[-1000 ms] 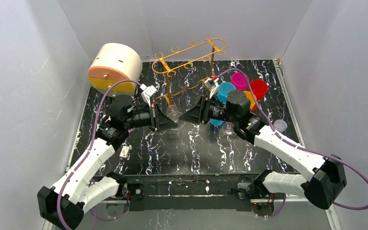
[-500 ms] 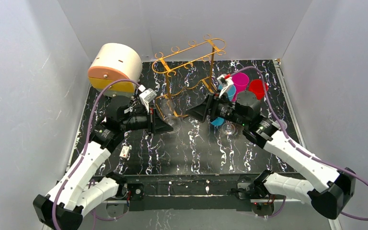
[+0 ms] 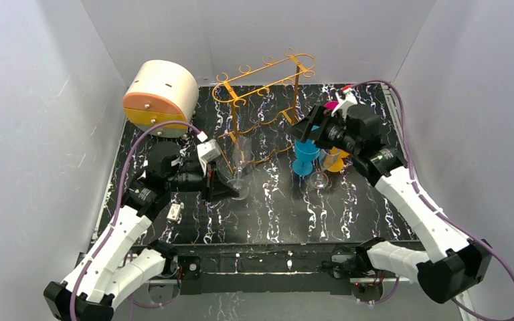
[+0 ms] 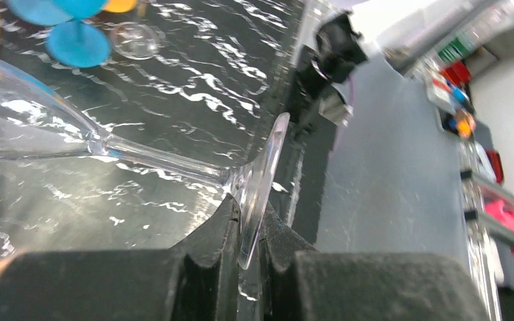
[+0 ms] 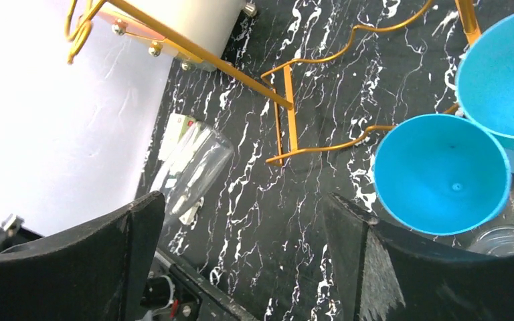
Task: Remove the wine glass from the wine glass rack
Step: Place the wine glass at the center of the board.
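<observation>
Wine glass [image 3: 240, 164]: clear, near the centre of the overhead view, just below and in front of the wine glass rack [image 3: 268, 77]. It no longer hangs under the top rails.
Left gripper [image 4: 247, 231]: fingers narrow, pinching the rim of the glass's foot. The stem and bowl run off to the left of the wrist view.
Right gripper [image 5: 241, 234]: fingers wide with nothing between them, now at the upper right beside the blue cups [image 3: 306, 150].
Change: a second ago both grippers met at the glass under the rack. Since then the right one has let go and backed off, and the left one has drawn the glass down-frame.
Meaning: the glass looks free of the rack and held by the left arm alone. Probably only setting it on the table [image 3: 348, 214] remains.
</observation>
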Tool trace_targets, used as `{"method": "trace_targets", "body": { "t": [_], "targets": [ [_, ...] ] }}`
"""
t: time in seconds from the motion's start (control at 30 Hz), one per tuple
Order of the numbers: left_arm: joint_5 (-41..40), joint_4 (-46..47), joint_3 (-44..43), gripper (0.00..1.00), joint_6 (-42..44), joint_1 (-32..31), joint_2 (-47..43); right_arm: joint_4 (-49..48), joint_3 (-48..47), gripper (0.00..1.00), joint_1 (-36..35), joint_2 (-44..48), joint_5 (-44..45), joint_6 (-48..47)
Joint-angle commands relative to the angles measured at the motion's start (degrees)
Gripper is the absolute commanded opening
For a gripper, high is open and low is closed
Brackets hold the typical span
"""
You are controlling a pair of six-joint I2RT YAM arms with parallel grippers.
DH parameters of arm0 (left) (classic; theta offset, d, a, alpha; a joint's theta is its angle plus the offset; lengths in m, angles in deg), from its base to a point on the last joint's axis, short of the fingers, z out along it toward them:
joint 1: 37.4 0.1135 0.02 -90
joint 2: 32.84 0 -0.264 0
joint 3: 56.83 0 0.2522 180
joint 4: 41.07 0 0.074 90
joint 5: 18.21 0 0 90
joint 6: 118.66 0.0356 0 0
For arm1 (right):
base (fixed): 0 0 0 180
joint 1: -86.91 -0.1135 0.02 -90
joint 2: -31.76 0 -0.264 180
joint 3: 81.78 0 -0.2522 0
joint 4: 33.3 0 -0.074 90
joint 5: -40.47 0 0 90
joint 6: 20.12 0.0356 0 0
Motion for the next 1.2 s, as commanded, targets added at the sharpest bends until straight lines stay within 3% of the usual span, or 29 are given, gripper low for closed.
{"method": "trace_targets", "body": {
  "t": [0.0,0.17,0.57,0.87,1.17],
  "targets": [
    [18.4,-0.4,1.2,0.0,15.9,-0.3,-4.4,-5.3,-0.2,0.94,9.6,-1.9,-26.8,2.6],
    [24.6,-0.4,1.7,0.0,20.2,-0.3,-6.4,-9.6,-2.2,0.93,10.9,-6.8,-41.6,2.3],
    [30.0,-0.6,0.5,0.0,23.2,-0.3,-4.2,-25.8,-0.9,0.78,10.9,-12.2,-59.4,11.6],
    [32.1,-0.8,-0.6,0.0,25.3,-0.3,-3.1,-26.7,-1.9,0.58,10.0,-15.9,-68.2,16.1],
    [31.6,-0.9,-0.1,0.0,26.6,-0.3,-2.0,-34.0,-1.4,0.47,8.2,-16.0,-77.4,23.1]
  ]
}}
